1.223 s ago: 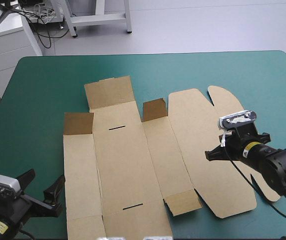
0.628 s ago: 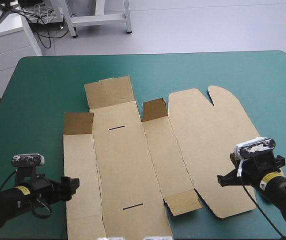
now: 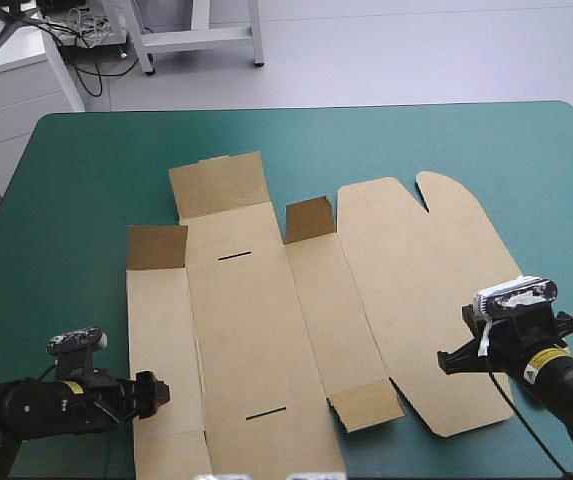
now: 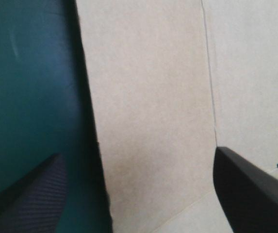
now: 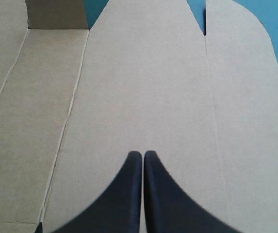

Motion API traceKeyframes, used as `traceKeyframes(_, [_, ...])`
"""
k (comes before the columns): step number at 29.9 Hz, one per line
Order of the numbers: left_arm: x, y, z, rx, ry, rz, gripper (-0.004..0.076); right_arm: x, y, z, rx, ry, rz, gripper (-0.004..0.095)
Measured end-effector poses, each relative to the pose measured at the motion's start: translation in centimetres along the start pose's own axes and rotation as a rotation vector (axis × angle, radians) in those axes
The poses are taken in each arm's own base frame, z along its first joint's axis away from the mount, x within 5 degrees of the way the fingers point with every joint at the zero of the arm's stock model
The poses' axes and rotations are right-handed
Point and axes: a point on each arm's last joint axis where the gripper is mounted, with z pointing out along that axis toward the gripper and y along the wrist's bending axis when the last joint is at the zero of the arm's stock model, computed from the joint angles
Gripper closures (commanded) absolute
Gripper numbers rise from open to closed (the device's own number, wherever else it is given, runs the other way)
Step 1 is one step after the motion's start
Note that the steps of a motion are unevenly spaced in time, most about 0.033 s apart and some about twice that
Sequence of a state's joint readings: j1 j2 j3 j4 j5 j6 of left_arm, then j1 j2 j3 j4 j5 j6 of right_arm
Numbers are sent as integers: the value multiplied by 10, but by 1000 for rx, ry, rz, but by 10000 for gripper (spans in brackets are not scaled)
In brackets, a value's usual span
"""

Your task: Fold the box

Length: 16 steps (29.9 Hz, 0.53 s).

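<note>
Closer in now, the left hand [image 3: 151, 393] spreads astride the left edge of the box [image 3: 266, 330], flat on the surface [image 3: 86, 160] (likely light, stiff board; pinch an edge); the right hand [image 3: 446, 360] hovers pressed together over its right side.

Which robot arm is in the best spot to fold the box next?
Probably the left arm. Its open jaws straddle the left edge of the flat brown cardboard box, ready to lift it. The right arm has shut jaws above the wide panel.
</note>
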State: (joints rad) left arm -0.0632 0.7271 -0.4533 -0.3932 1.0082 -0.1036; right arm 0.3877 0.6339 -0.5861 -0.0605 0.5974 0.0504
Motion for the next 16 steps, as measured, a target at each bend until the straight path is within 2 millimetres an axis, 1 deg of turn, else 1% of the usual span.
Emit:
traceKeyframes(7, [4,-3,19,97,75,-47,141,0,0,0,-4,-2,5,928])
traceKeyframes(11, [3,-11,21,198,89,-45,155,0,0,0,-4,-2,6,928])
traceKeyframes(14, [2,-18,20,274,78,-47,211,0,0,0,-5,-2,7,928])
traceKeyframes(16, [1,-20,20,303,71,-48,286,0,0,0,-5,-2,7,928])
